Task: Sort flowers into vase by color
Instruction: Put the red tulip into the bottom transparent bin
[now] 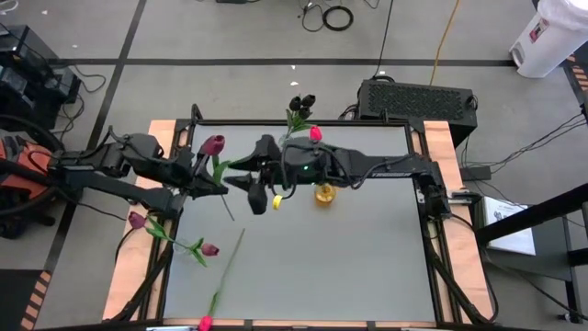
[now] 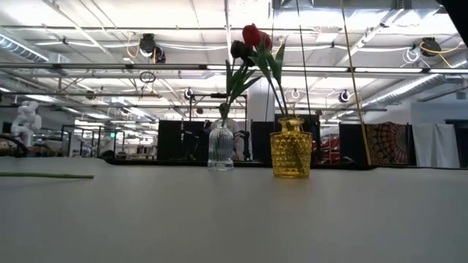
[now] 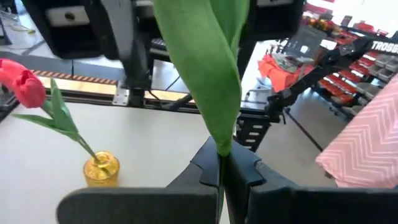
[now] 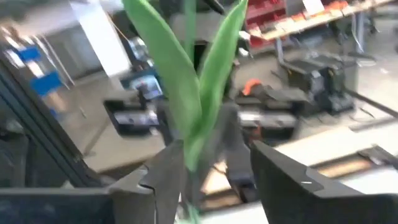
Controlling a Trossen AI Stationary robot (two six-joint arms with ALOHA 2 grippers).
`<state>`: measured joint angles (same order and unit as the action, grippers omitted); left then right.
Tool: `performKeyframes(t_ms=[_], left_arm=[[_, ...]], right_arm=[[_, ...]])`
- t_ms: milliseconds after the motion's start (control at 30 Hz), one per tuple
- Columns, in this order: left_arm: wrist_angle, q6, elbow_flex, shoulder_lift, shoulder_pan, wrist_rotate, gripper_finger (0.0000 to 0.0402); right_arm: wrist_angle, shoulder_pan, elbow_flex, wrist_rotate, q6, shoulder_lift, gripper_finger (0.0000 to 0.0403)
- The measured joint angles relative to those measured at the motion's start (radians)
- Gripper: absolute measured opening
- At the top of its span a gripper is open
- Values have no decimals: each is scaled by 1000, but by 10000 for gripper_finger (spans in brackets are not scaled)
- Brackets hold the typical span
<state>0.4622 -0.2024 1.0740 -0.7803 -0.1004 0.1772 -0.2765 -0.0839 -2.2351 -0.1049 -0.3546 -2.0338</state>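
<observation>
Left pincer point(image 3: 221, 180): clenched on the thin green stem of a dark maroon artificial tulip point(image 1: 213, 144), gripping just below its broad green leaf point(image 3: 211, 74); it sits over the left part of the grey surface point(image 1: 349, 267).
Right pincer point(image 4: 208, 168): released, its dark fingers point(image 4: 165, 177) parted on either side of the same tulip's leaves; in the high view it meets the left pincer over the surface's left part.
Held tulip: lifted off the surface, its head pointing toward the far edge.
Yellow textured glass vase point(image 2: 290, 148): upright just beside the right arm, holding a bright red-pink tulip point(image 2: 252, 35).
Clear ribbed glass vase point(image 2: 220, 145): upright near the yellow one, holding dark, near-black tulips point(image 1: 301, 102).
Other flowers: two maroon tulips point(image 1: 138, 220) stand in a vase on the left side of the surface; a red-pink tulip point(image 1: 205, 322) lies at the near edge, its stem angled inward.
</observation>
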Motion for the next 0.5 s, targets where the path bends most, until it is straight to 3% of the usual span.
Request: performKeyframes(t_ms=[267,500], left_arm=[[0,0,0,0,52,102,3],[1,29,0,0,88,218,3]], right_arm=[[-272,5,0,-18,-9,106,178],[-549,-2,0,-129,-86,168,178]])
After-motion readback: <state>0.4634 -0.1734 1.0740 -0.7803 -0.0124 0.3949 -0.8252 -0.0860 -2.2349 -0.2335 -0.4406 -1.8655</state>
